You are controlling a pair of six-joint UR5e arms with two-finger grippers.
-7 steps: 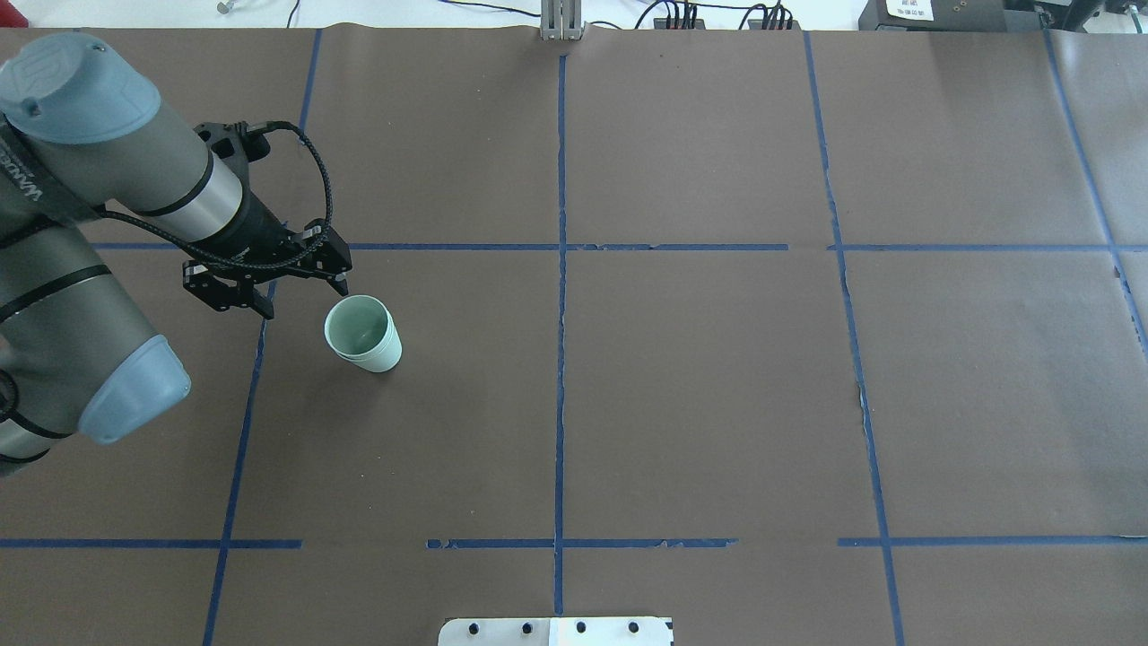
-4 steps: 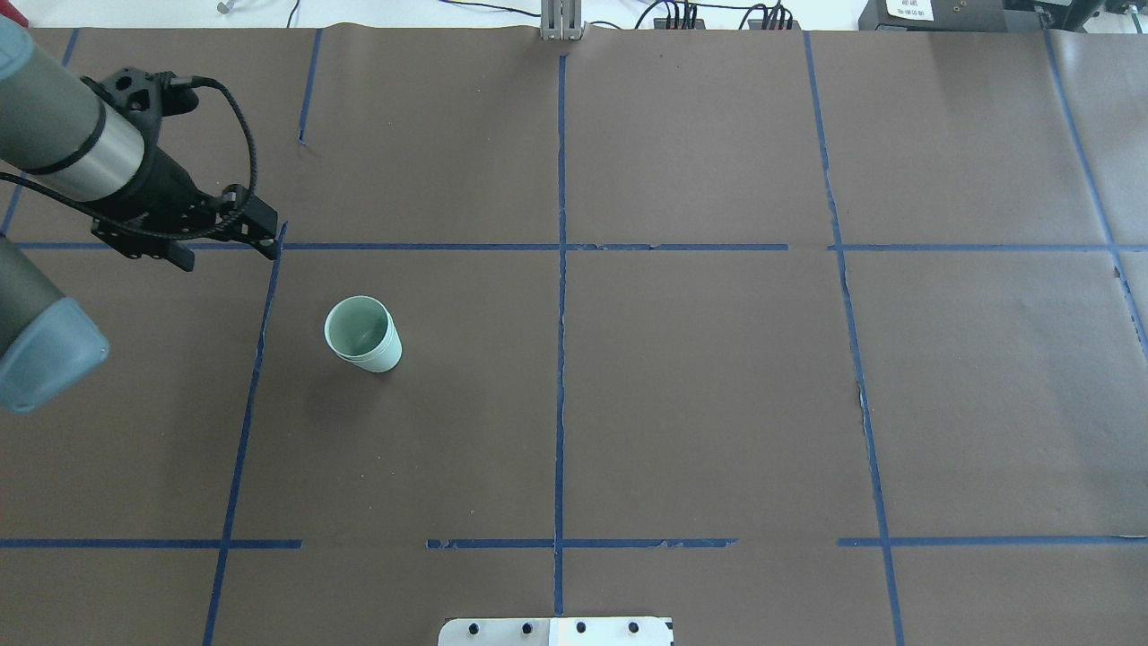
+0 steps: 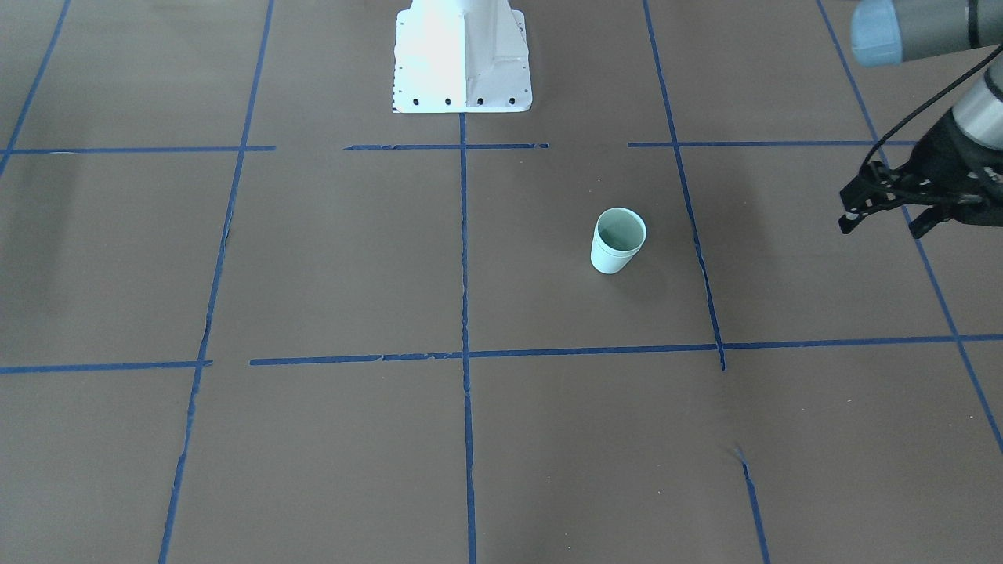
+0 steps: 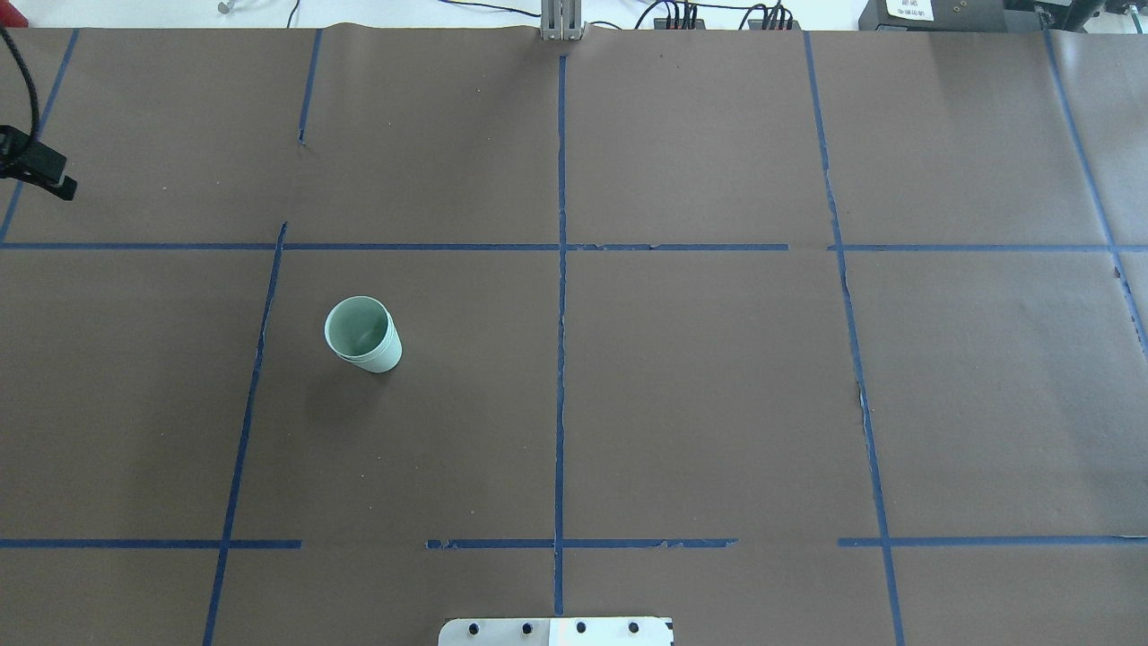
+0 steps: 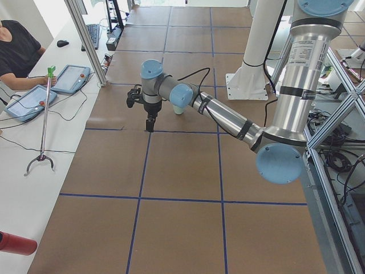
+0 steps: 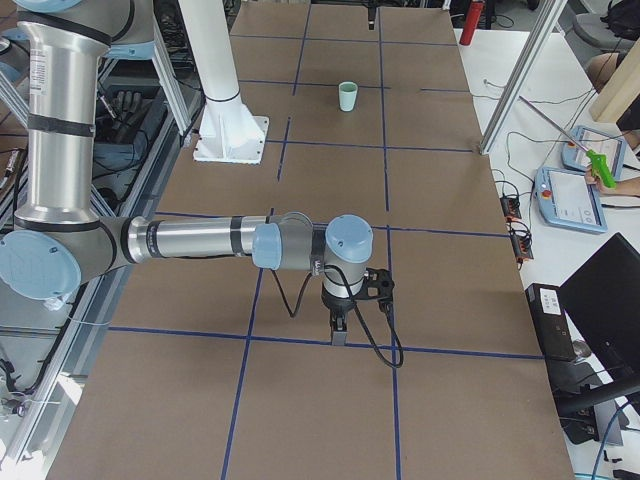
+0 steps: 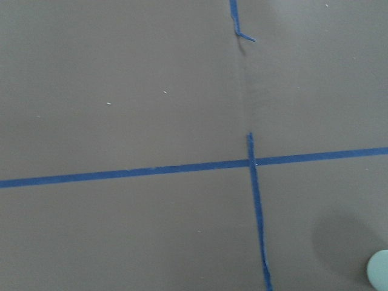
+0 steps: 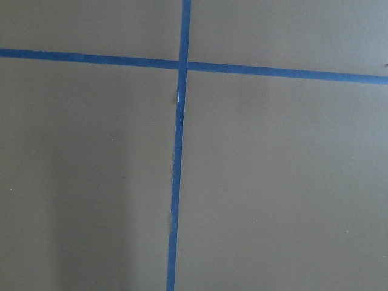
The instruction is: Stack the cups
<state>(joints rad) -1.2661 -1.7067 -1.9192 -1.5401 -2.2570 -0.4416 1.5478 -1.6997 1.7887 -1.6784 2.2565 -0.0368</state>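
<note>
The two pale mint-green cups (image 4: 361,335) stand nested as one upright stack on the brown table, left of centre; a second rim shows just under the top one. The stack also shows in the front-facing view (image 3: 618,241), the exterior right view (image 6: 347,96), partly behind the arm in the exterior left view (image 5: 178,108), and as a sliver in the left wrist view (image 7: 381,273). My left gripper (image 3: 883,225) is open and empty, well off to the side of the stack; only its tip (image 4: 52,182) shows overhead. My right gripper (image 6: 338,332) hangs over bare table far from the cups; I cannot tell if it is open.
Blue tape lines (image 4: 560,296) divide the brown paper table cover into squares. The robot's white base plate (image 3: 461,59) sits at the table's robot side. Operators with tablets and a grabber tool (image 5: 44,120) are beside the table's long side opposite the robot.
My left gripper, open, has drawn back from right beside the cup stack, leftward and farther away, nearly out of the overhead view. The stack has not moved.
</note>
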